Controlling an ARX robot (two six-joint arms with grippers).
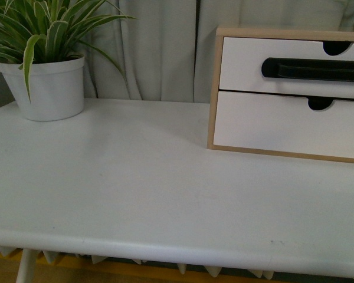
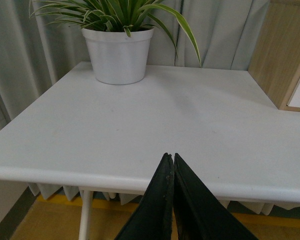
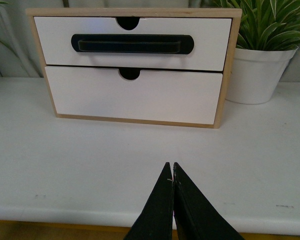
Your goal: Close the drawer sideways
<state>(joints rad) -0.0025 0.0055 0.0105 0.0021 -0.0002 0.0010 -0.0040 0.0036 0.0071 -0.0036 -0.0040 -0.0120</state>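
The drawer (image 1: 245,68) is the upper white front with a long black bar handle (image 1: 312,69) and a top-edge notch, in a light-wood case (image 1: 283,32) at the table's right back. It also shows in the right wrist view (image 3: 210,45), where its front looks about level with the case. My right gripper (image 3: 171,165) is shut and empty, above the table's front part, facing the case from a distance. My left gripper (image 2: 170,156) is shut and empty over the table's front edge, far left of the case side (image 2: 280,55). Neither gripper shows in the front view.
A white drawer front (image 1: 271,124) with only a notch sits below the handled one. A white pot (image 1: 50,88) with a striped green plant stands at the back left of the white table (image 1: 135,177). Grey curtains hang behind.
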